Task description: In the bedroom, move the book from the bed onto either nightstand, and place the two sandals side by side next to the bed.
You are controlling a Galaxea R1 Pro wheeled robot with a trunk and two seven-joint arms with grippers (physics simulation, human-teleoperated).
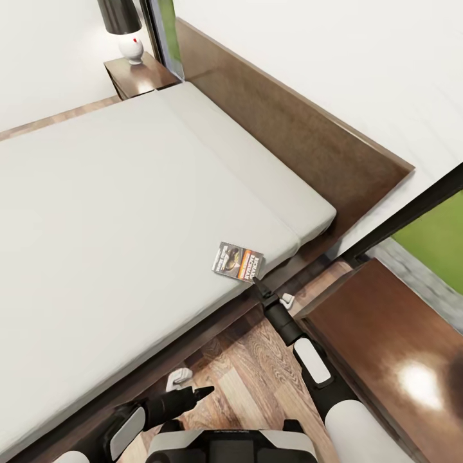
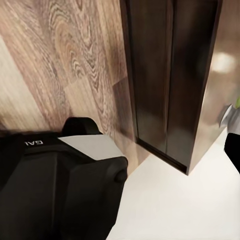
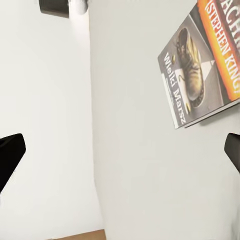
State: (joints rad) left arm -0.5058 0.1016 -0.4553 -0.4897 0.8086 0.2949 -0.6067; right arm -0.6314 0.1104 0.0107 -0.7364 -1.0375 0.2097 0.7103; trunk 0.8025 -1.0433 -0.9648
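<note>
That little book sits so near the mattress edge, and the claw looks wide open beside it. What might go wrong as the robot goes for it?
1. The book lies flat near the edge of the bed; a nudge from the right gripper could slide it off onto the floor.
2. It is thin and flat, so the open fingers may press into the mattress without getting under it.
3. In the right wrist view the book is off-centre, so closing now would probably miss.

lamp (image 1: 125,29): black shade, white base | window (image 1: 432,239): green outside
</note>
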